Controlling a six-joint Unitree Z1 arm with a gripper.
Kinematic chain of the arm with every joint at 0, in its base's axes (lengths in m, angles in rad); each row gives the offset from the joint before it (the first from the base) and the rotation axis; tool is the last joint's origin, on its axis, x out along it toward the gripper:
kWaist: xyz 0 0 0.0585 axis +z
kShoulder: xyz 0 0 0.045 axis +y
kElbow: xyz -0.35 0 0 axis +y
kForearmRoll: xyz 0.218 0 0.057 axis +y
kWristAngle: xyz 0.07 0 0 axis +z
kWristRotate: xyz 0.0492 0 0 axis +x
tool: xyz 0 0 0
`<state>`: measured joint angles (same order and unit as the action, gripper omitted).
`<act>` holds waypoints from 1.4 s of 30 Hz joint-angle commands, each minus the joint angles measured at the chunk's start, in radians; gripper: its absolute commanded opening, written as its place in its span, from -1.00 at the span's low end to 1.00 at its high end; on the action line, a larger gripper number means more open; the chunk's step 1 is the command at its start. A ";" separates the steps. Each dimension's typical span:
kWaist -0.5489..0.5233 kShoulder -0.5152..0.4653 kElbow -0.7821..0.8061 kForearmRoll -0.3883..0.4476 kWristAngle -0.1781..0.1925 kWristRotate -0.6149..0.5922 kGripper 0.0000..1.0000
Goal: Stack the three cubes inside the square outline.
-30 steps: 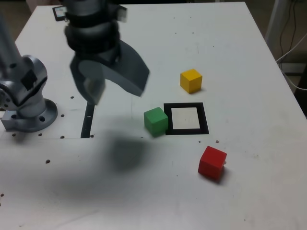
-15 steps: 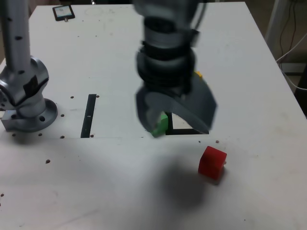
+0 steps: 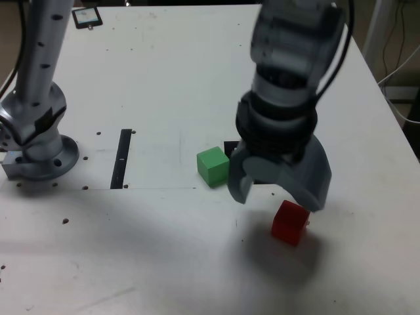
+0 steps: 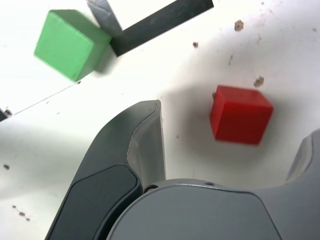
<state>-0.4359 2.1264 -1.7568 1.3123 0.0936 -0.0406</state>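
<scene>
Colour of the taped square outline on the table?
Black: the taped square outline shows it best in the wrist view, though only partly in frame.

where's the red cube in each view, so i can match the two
Exterior view: the red cube is right of centre and below the middle, just below the gripper.
Wrist view: it is right of centre, near mid-height, seen between the gripper's open fingers.
Shared landmark: the green cube, beside the black tape outline in both views.
</scene>
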 commanded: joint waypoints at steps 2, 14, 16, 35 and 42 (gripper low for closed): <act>0.003 0.029 -0.011 -0.013 0.006 0.013 0.82; -0.012 0.097 -0.043 -0.032 -0.005 0.053 0.59; -0.013 0.103 -0.047 -0.032 -0.006 0.061 0.50; -0.015 0.131 -0.056 -0.071 -0.002 0.120 -0.10; -0.015 0.121 -0.049 -0.083 -0.004 0.120 -0.45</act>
<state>-0.4489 2.2520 -1.8117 1.2291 0.0905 0.0780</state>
